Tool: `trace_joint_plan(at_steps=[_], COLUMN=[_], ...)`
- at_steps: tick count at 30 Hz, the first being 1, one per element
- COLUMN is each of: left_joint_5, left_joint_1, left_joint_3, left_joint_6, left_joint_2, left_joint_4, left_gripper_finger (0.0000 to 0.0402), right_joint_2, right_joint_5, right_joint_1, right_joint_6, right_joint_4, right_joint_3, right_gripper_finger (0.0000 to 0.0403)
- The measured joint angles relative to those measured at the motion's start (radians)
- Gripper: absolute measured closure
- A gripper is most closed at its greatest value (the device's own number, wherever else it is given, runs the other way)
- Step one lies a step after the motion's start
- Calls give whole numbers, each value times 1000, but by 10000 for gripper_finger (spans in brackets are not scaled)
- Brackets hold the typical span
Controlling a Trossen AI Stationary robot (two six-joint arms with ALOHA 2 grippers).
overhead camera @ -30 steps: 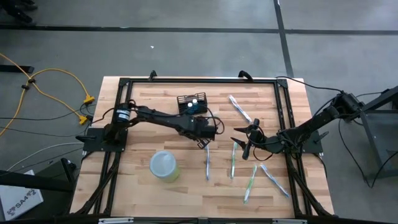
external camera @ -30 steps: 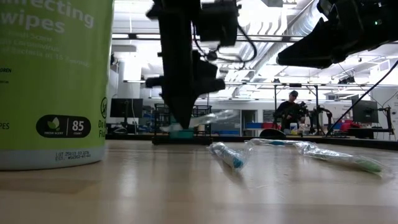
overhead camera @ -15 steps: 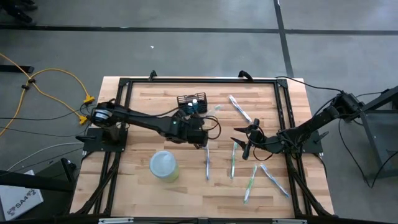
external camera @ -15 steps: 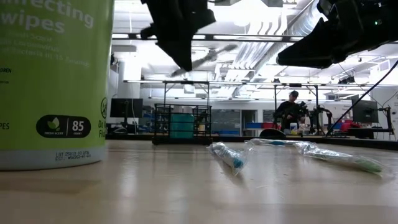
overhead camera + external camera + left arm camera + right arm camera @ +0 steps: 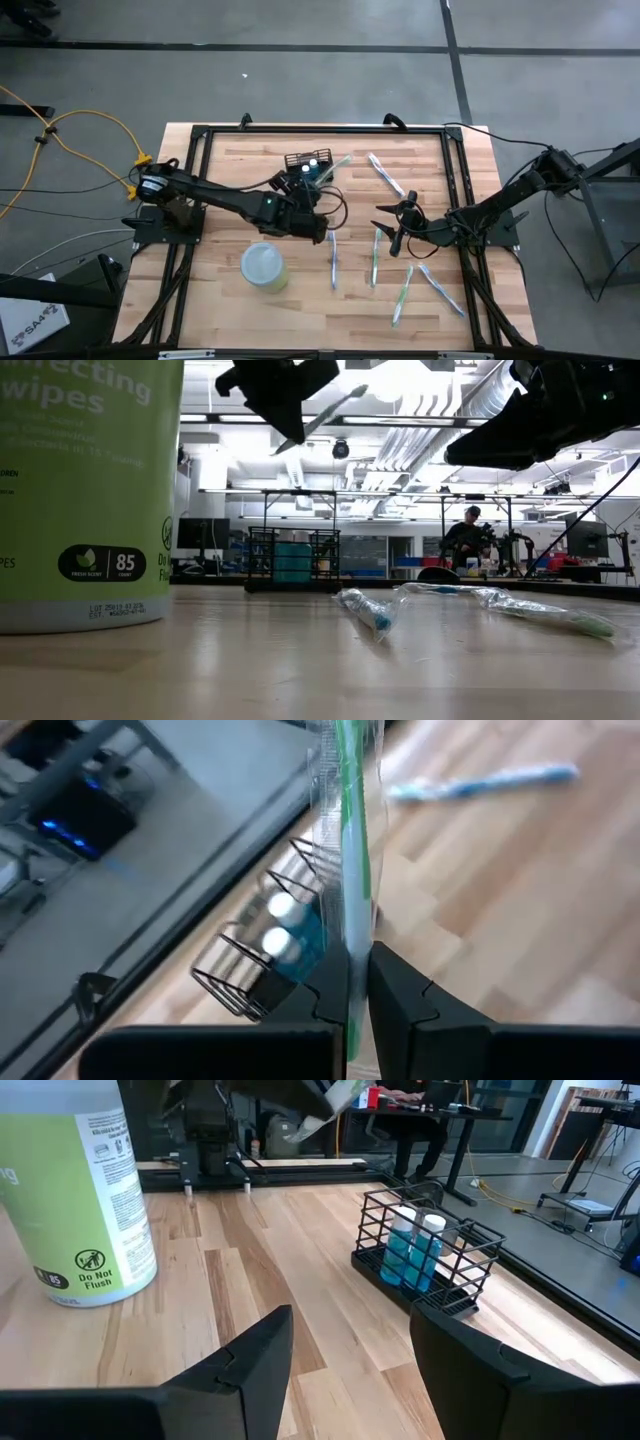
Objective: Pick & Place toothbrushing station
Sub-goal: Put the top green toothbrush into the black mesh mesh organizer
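Wooden surface (image 5: 300,300) carries the toothbrushing station (image 5: 308,165) toward its far edge. Left end effector (image 5: 318,222), raised near it, clenches a wrapped toothbrush (image 5: 350,840); right end effector (image 5: 392,228) waits released, right of centre.

One camera hangs high above me, looking straight down on my whole pale wooden slatted table (image 5: 300,300). Another sits at tabletop level, hard against the tall yellow-green wipes canister (image 5: 90,490), facing the room. My wrist cameras look forward; both catch the small black wire-mesh holder (image 5: 428,1250) up close.
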Motion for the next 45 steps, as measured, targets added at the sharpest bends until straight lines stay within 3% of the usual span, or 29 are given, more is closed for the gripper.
trace_joint_plan(at_steps=[6, 10, 14, 18, 21, 24, 29, 33, 38, 45], left_joint_5=[-106, -101, 38, 323, 480, 552, 674, 703, 738, 940], left_joint_1=[2, 11, 47, 120, 179, 224, 265, 273, 273, 269], left_joint_3=[0, -49, -113, -207, -294, -407, -622, -744, -785, -785], left_joint_6=[-88, -20, 203, 446, 490, 497, 542, 570, 590, 592], left_joint_2=[0, 0, -13, -61, -106, -151, -224, -245, -253, -253], left_joint_4=[6, 152, 404, 661, 770, 879, 1215, 1416, 1469, 1474], left_gripper_finger=[392, 392, 392, 392, 392, 392, 392, 392, 392, 392], right_joint_2=[0, 0, 0, 0, 0, 0, 0, 0, 0, 0], right_joint_5=[0, 0, 0, 0, 0, 0, 0, 0, 0, 0], right_joint_1=[0, 0, 0, 0, 0, 0, 0, 0, 0, 0], right_joint_6=[0, 0, 0, 0, 0, 0, 0, 0, 0, 0], right_joint_4=[0, 0, 0, 1, 1, 0, 0, 1, 0, 0], right_joint_3=[0, 0, 0, 0, 0, 0, 0, 0, 0, 0], right_gripper_finger=[208, 208, 208, 208, 208, 208, 208, 208, 208, 208])
